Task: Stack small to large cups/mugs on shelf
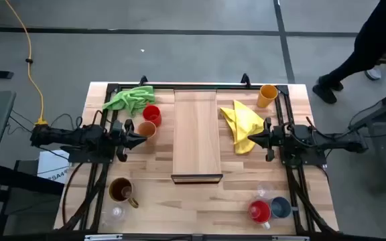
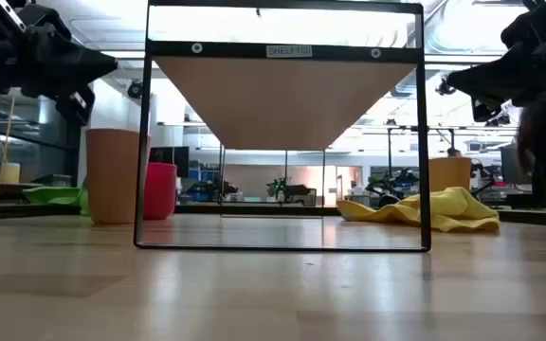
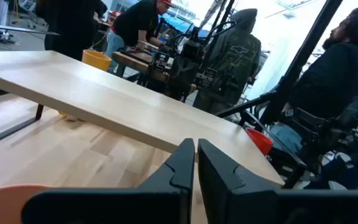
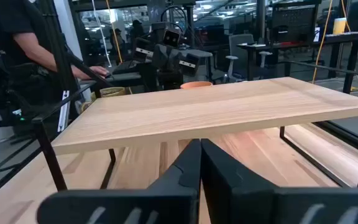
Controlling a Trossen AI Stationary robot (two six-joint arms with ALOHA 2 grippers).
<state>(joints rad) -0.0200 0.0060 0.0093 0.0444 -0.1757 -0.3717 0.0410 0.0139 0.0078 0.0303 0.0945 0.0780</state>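
Observation:
The shelf [image 1: 197, 134], a long light-wood board on dark legs, stands on the table's middle. Left of it are a red mug [image 1: 152, 114] and a peach tumbler [image 1: 146, 129]. An orange tumbler [image 1: 267, 95] stands far right. A brown mug [image 1: 121, 190] and a clear glass [image 1: 116, 214] are near left. A red mug [image 1: 260, 211], a grey-blue mug [image 1: 280, 207] and a clear glass [image 1: 263, 191] are near right. My left gripper [image 1: 143, 139] is shut, raised beside the peach tumbler, pointing level at the shelf. My right gripper [image 1: 252, 139] is shut, raised over the yellow cloth, facing the shelf's other side.
A green cloth [image 1: 129, 99] lies at the far left by the red mug. A yellow cloth [image 1: 242, 124] lies right of the shelf. A dark frame [image 1: 179, 88] runs round the table. People stand in the room beyond [image 3: 229, 56].

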